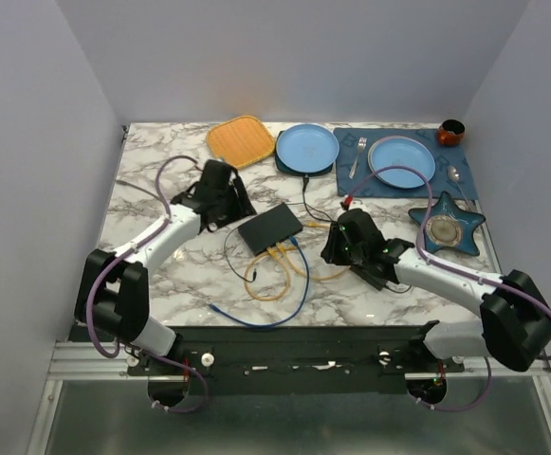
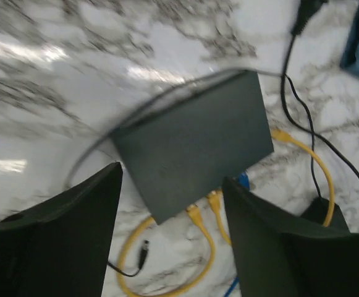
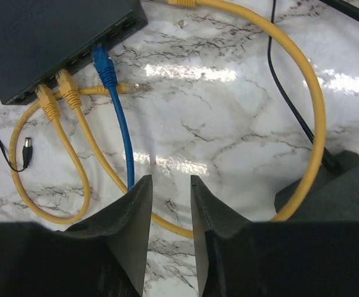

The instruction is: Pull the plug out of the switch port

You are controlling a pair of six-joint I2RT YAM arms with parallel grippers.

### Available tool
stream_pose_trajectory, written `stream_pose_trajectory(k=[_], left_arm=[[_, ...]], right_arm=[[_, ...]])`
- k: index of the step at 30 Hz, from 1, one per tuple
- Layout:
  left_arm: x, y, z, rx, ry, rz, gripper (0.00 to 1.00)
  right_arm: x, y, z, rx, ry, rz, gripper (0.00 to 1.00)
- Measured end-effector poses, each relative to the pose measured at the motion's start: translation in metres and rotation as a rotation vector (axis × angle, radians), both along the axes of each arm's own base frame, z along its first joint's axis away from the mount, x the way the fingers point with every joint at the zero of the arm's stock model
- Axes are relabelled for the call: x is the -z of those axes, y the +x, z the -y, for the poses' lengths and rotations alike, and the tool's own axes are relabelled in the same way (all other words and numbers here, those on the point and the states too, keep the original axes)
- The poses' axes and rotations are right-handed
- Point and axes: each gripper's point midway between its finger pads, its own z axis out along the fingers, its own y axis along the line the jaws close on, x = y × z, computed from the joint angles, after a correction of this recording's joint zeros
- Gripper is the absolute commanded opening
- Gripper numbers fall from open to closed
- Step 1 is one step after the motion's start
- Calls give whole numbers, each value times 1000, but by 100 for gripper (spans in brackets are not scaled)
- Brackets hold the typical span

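Note:
The switch [image 1: 269, 227] is a flat black box at the table's middle, also in the left wrist view [image 2: 191, 148] and the right wrist view [image 3: 49, 37]. A blue plug [image 3: 103, 65] and two yellow plugs [image 3: 46, 99] sit in ports on its near edge. My left gripper [image 1: 237, 204] is open, hovering over the switch's left end, its fingers astride the near corner [image 2: 172, 173]. My right gripper [image 1: 337, 245] is slightly open and empty [image 3: 170, 178], above the marble right of the plugs, with the blue cable [image 3: 126, 154] beside its left finger.
A black power brick [image 3: 333, 185] lies under the right wrist. A loose black barrel plug [image 3: 26, 150] and a loose yellow cable end [image 3: 133, 88] lie near the ports. At the back are an orange tray [image 1: 241, 139], a blue plate [image 1: 307, 147] and a placemat [image 1: 465, 175], and at the right side is a star dish [image 1: 446, 227].

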Motion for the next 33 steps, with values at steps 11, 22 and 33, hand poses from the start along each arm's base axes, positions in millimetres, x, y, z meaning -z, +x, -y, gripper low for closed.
stream_pose_trajectory(k=[11, 22, 33], left_arm=[[54, -68, 51, 144, -61, -105, 13], [67, -94, 32, 128, -32, -109, 0], [83, -90, 11, 71, -7, -159, 0]], right_arm=[[26, 29, -33, -44, -30, -65, 21], [51, 1, -63, -135, -49, -143, 18], [42, -8, -116, -206, -16, -153, 18]])
